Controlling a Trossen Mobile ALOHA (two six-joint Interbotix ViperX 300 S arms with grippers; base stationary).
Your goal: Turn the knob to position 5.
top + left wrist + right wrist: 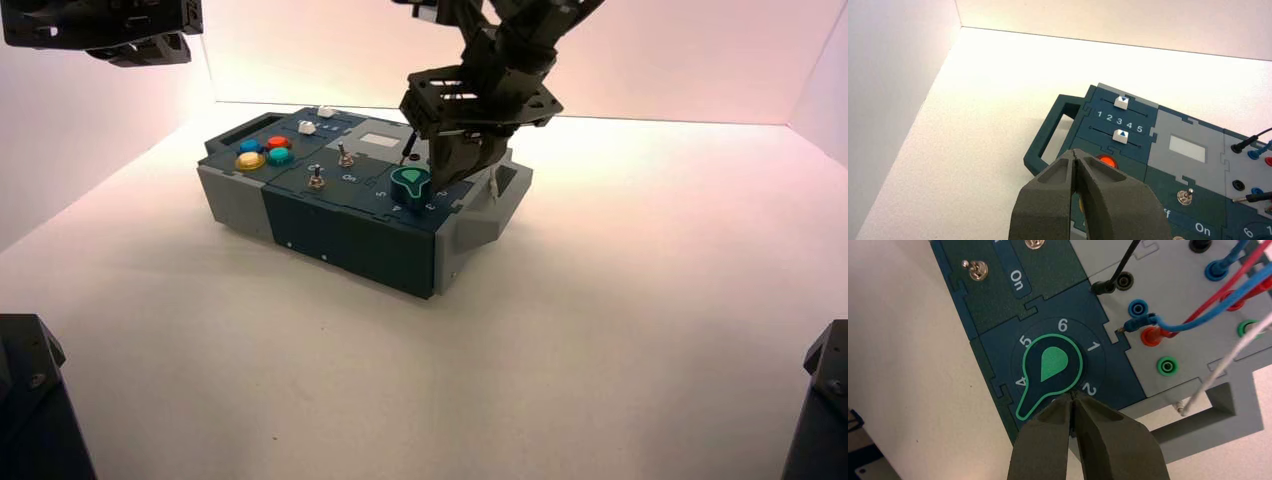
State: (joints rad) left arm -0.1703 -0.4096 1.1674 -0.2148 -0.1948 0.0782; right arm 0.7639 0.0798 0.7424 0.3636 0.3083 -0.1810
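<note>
The green teardrop knob (1050, 371) sits in its numbered dial on the dark blue panel. Its pointed end (1026, 411) aims past the 4 (1021, 381), away from position 5 (1025, 341). The digits 6, 1 and 2 also show around the dial. My right gripper (1073, 396) is shut and empty, with its tips just beside the knob's round rim near the 2 (1089, 389). In the high view the right gripper (450, 180) hangs over the knob (410, 183). My left gripper (1075, 161) is shut and empty, held above the box's button end.
Two metal toggle switches (977, 271) stand beside the dial. Black, blue, red and white wires (1198, 315) plug into the grey panel behind it. Two white sliders (1121, 102), an orange button (1107, 161) and the box's handle (1048, 132) lie at the far end.
</note>
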